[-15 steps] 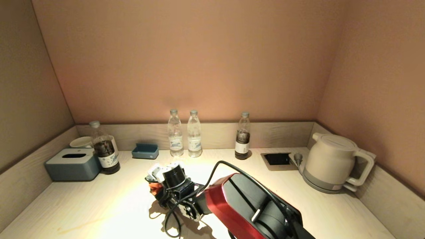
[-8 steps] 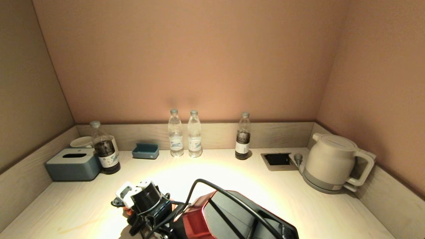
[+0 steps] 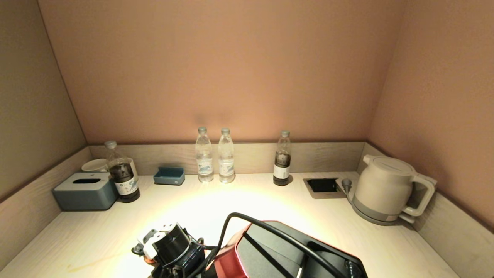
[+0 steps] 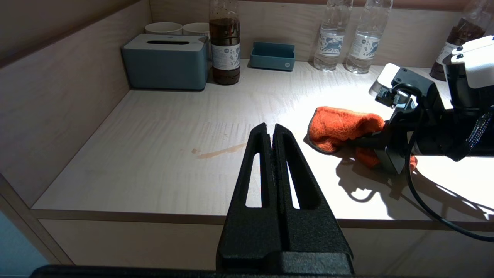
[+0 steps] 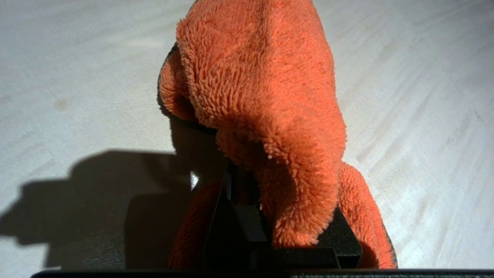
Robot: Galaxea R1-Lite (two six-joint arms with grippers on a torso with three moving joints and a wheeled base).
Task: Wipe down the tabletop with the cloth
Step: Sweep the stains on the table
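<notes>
An orange fluffy cloth [image 4: 339, 125] lies bunched on the pale wooden tabletop [image 3: 270, 200] near its front left. My right gripper [image 4: 372, 142] is shut on the cloth and presses it on the table. In the right wrist view the cloth [image 5: 262, 85] folds over the gripper [image 5: 247, 185] and hides its fingertips. In the head view the right wrist [image 3: 170, 243] covers most of the cloth. A brown streak [image 4: 218, 151] lies on the table to the left of the cloth. My left gripper [image 4: 272, 129] is shut and empty, off the table's front edge.
Along the back stand a blue tissue box [image 3: 85, 191], cups [image 3: 94, 165], a dark bottle [image 3: 122, 173], a blue tray [image 3: 168, 175], two water bottles [image 3: 214, 156] and another dark bottle [image 3: 283, 158]. A socket recess [image 3: 322, 184] and a white kettle [image 3: 386, 189] are at the right.
My right gripper has dragged the cloth from the table's middle toward the front left. The left arm has not visibly moved.
</notes>
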